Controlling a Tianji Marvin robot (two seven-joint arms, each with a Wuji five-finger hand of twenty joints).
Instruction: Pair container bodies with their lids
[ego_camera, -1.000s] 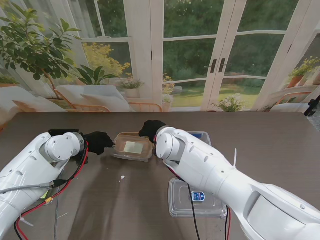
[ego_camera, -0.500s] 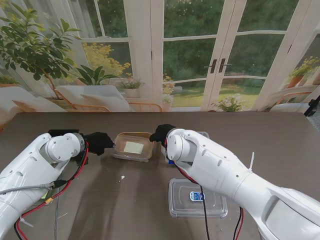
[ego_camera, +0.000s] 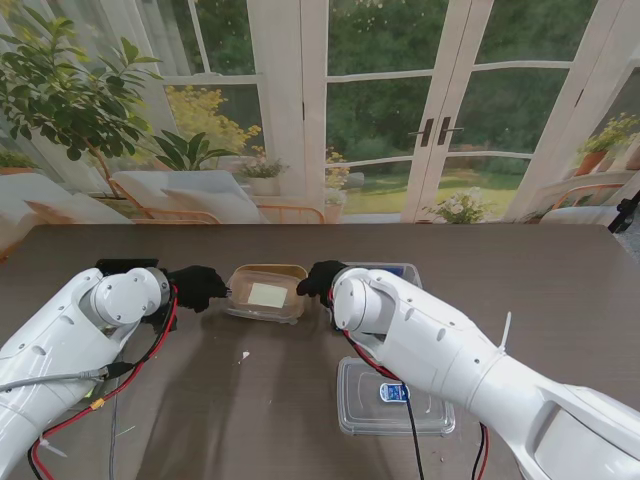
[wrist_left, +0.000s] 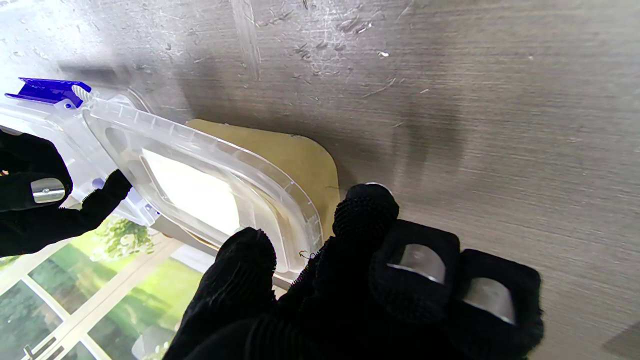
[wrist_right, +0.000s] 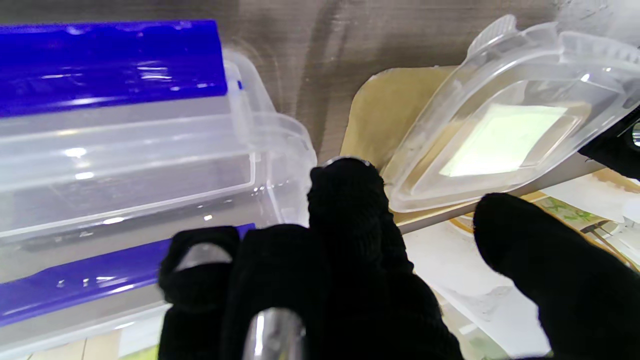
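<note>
A clear plastic lid (ego_camera: 265, 294) with a pale label lies tilted over a tan container (ego_camera: 268, 271) at mid-table. My left hand (ego_camera: 197, 285) is shut on the lid's left edge. The left wrist view shows its fingers (wrist_left: 367, 210) and thumb pinching the lid (wrist_left: 200, 185) above the tan piece (wrist_left: 305, 155). My right hand (ego_camera: 320, 278) sits between that lid and a clear box with blue clips (ego_camera: 392, 271). Its thumb stands apart from the fingers (wrist_right: 345, 200), and it holds nothing. Another clear lid (ego_camera: 395, 400) with a blue label lies nearer to me.
My right forearm (ego_camera: 440, 345) crosses above the blue-clipped box (wrist_right: 125, 135) and part of the flat clear lid. A small white scrap (ego_camera: 243, 355) lies on the dark wooden table (ego_camera: 550, 290). Red and black cables hang under the left arm (ego_camera: 70, 340).
My right hand has moved from the tan container's far edge to the right and nearer to me, into the gap beside the blue-clipped box. The left hand keeps its hold on the lid.
</note>
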